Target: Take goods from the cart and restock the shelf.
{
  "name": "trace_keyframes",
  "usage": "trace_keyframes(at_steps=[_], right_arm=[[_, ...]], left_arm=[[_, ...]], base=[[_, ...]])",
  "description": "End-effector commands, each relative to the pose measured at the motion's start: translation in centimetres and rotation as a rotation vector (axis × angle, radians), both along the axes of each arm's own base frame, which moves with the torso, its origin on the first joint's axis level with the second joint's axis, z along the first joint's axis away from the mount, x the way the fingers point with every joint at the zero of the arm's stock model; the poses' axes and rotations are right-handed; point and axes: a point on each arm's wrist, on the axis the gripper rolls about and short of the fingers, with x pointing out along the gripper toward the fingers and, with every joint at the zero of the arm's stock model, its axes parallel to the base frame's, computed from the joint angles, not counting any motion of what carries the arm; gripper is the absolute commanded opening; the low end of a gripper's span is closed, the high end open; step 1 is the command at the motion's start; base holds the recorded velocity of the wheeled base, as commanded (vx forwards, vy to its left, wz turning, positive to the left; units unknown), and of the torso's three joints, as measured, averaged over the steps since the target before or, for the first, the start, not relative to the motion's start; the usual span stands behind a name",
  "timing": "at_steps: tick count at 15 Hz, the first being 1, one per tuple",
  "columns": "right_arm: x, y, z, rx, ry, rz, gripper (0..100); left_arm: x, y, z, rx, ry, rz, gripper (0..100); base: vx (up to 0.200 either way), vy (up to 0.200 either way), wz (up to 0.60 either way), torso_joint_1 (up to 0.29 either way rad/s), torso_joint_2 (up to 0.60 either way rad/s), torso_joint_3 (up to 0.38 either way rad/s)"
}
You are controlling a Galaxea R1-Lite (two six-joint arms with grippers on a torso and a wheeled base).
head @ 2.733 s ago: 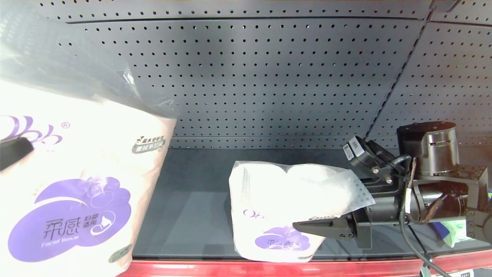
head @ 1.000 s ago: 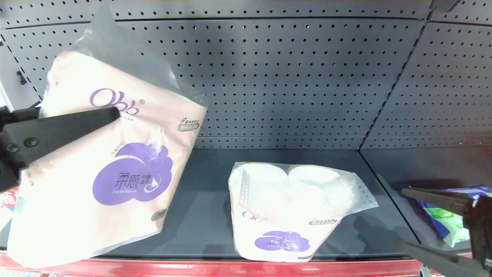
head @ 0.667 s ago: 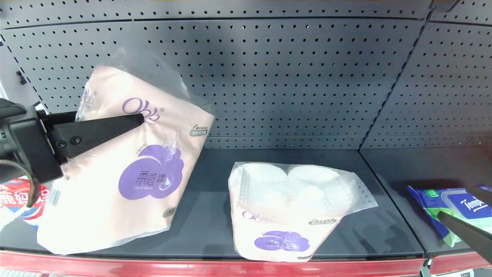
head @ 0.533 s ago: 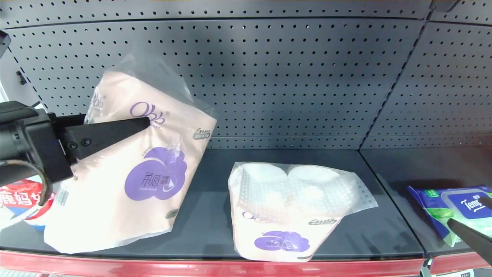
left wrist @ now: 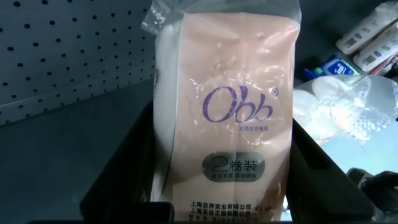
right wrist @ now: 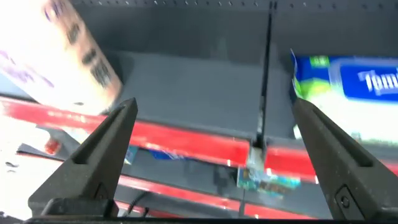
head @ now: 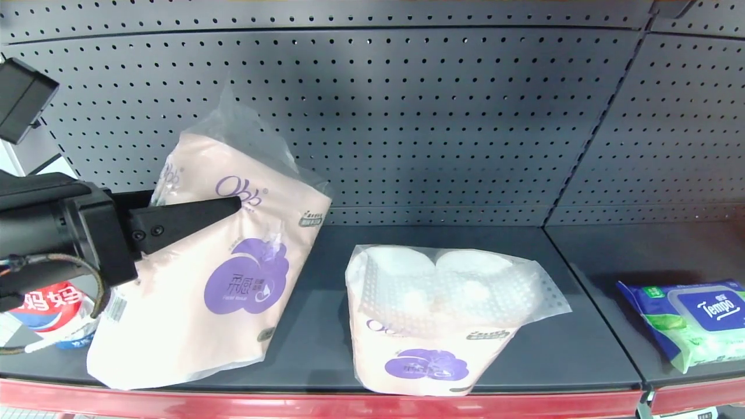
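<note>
Head view facing forward and down onto the dark grey pegboard-backed metal shelf (head: 314, 273), mid range, left wrist view tight on the pale pink plastic-wrapped tissue pack (left wrist: 230, 112), right wrist view low before the red shelf lip (right wrist: 186, 140), sharing the blue-and-green wipes packet (right wrist: 367, 84) with head view's lower right.

Shelf deck (head: 314, 314): sheet metal, dark grey, matt, smooth.
Back panel (head: 442, 116): the same grey metal, matt, punched all over with small round holes.
Front strip (head: 291, 404): red and glossy.
Left tissue pack (head: 233, 285): soft paper rolls in thin, glossy plastic film printed pale pink. The clear film end was loose and crinkled.
Middle tissue pack (head: 430, 326): the same film. The top was clear with a white dotted pattern and wrinkled.
Wipes pack (head: 692, 320): blue and green plastic film, shiny, with a smooth flap on its face.
Red-white bag (head: 52, 308): glossy film.
Left end effector (head: 227, 205), right end effector (right wrist: 214, 104): black fingers, matt, hard plastic by the look. Small screw heads showed on the left one.
</note>
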Motion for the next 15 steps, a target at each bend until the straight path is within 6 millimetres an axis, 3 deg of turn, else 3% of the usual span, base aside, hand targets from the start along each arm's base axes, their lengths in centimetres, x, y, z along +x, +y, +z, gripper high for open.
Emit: trace_keyframes(at_steps=[1, 4, 9, 15], right_arm=[[-2.1, -0.1, -1.3, 0.002, -0.051, -0.002, 100], [-3.1, -0.2, -2.7, -0.017, -0.03, -0.009, 100], [-2.5, -0.5, -4.4, -0.062, 0.026, -0.14, 100], [-2.5, -0.6, -4.4, -0.063, 0.023, -0.169, 100]], left_arm=[[0.1, -0.1, -0.3, 0.004, 0.013, 0.0, 0], [0.9, -0.4, -0.5, 0.011, 0.027, -0.002, 0], [2.6, -1.1, -0.8, 0.0, -0.001, -0.003, 0], [5.3, -2.4, -0.7, -0.049, -0.094, -0.113, 0]], base=[[0.0, 0.0, 0.0, 0.0, 0.0, 0.0], [0.0, 0.0, 0.0, 0.0, 0.0, 0.0], [0.0, 0.0, 0.0, 0.0, 0.0, 0.0], [0.0, 0.0, 0.0, 0.0, 0.0, 0.0]])
